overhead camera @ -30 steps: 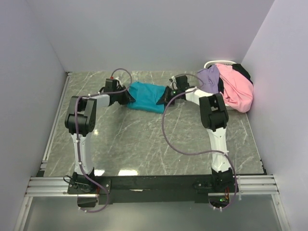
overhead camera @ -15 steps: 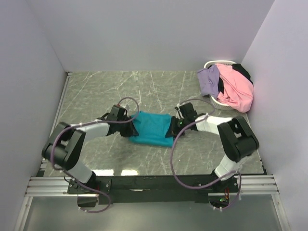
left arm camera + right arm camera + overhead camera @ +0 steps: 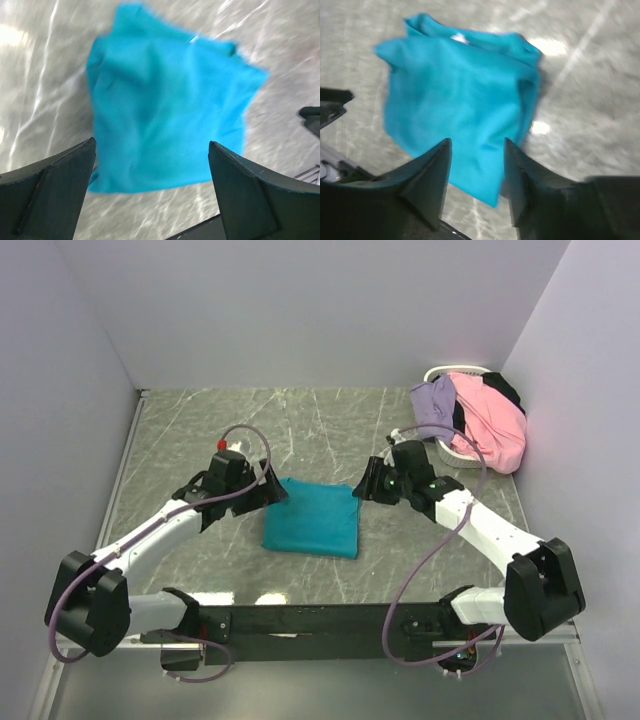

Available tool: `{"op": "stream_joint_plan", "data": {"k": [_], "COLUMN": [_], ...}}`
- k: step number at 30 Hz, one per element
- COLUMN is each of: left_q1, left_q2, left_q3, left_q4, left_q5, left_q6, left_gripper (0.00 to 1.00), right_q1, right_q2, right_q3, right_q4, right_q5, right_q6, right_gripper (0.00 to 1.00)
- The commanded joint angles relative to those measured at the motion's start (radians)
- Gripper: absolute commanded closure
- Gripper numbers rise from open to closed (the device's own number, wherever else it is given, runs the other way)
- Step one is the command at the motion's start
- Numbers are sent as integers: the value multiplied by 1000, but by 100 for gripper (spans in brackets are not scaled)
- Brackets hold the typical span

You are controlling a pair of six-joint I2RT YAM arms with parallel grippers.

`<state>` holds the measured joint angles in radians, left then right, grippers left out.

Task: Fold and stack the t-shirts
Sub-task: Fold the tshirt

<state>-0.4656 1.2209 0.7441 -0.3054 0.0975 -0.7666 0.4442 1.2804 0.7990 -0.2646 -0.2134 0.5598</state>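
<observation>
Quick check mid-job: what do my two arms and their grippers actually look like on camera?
Both the left arm and the right arm have white tubular links joined by chunky black joint housings. A mauve cable loops loosely along each. The left gripper and right gripper each carry two dark, wedge-shaped fingers. A small red part sits on the left wrist.

The teal t-shirt [image 3: 312, 519], gripped at both ends over the far part of the bench [image 3: 300, 430] a second ago, is now lying nearer the arms as a folded square. The left tool [image 3: 270, 492] and right tool [image 3: 364, 487] have opened and released its far corners.
</observation>
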Motion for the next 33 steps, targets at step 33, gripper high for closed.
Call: {"op": "stream_joint_plan", "data": {"k": [33], "left_q1": [34], "left_q2": [537], "left_q3": [322], "left_q4": [242], "left_q5": [100], "left_q6": [144], "left_gripper": [1], "right_q1": [-71], "right_q2": [496], "right_q3": [206], "right_q4": [159], "right_q5": [-135], "right_q6": [-55], "right_gripper": [69]}}
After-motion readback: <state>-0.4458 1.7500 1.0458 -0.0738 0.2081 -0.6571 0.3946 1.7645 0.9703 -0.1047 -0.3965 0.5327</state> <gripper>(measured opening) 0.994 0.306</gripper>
